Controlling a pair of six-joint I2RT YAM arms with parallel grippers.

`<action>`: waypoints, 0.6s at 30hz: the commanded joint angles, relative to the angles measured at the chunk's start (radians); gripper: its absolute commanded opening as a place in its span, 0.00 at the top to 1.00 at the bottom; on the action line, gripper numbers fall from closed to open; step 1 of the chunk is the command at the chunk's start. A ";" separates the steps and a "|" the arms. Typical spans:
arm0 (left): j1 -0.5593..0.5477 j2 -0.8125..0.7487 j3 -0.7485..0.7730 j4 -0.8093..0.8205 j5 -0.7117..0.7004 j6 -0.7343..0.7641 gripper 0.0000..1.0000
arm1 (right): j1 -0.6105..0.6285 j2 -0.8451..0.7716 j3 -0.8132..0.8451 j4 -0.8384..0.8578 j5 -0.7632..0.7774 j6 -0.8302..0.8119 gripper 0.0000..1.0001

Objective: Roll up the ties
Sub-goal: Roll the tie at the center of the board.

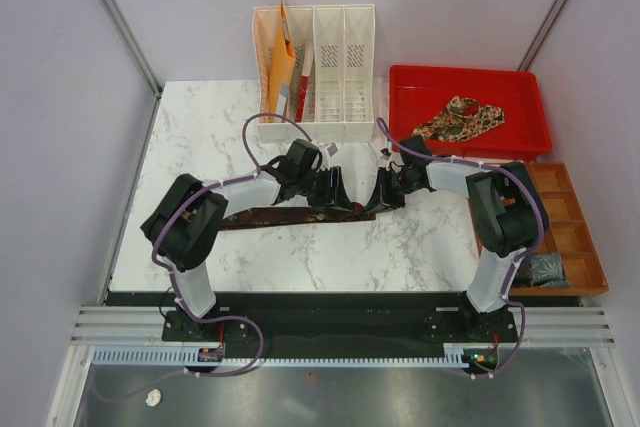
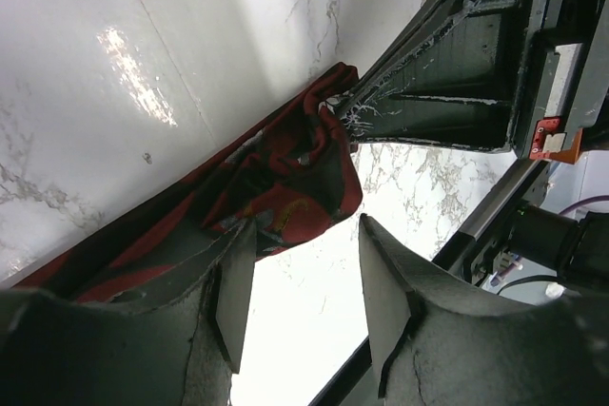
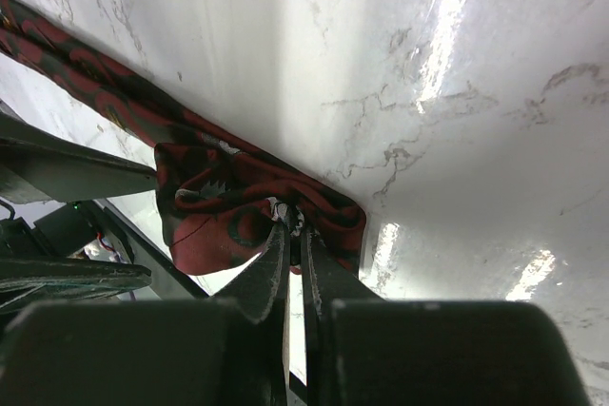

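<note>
A white, grey-veined marble worktop (image 1: 200, 137) fills the middle of the overhead view. At its 12 o'clock edge stands a white slotted file rack (image 1: 345, 57), with orange paper folders (image 1: 283, 62) leaning in its left-hand bays. At about 2 o'clock a red plastic tray (image 1: 420, 97) sits just beside the rack, and at 3 o'clock a brown tray (image 1: 580, 209) divided into compartments lies along the worktop's right edge, with a small dark object (image 1: 547, 269), too small to identify, in one of its nearest compartments.
</note>
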 commanded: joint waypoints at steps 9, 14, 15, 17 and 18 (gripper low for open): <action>-0.046 0.094 0.091 -0.056 -0.055 -0.003 0.44 | 0.001 0.007 0.016 -0.035 0.070 -0.005 1.00; -0.041 0.142 0.080 -0.080 -0.081 0.006 0.70 | 0.003 -0.021 0.021 -0.029 0.001 0.000 1.00; -0.033 0.148 0.077 -0.078 -0.081 -0.001 0.74 | 0.001 -0.036 0.021 -0.025 -0.012 0.003 1.00; -0.026 0.164 0.073 -0.075 -0.075 -0.001 0.84 | -0.002 -0.050 0.021 -0.025 -0.044 -0.005 0.87; -0.023 0.168 0.071 -0.075 -0.069 0.002 0.87 | -0.010 -0.070 0.019 -0.025 -0.056 -0.012 0.81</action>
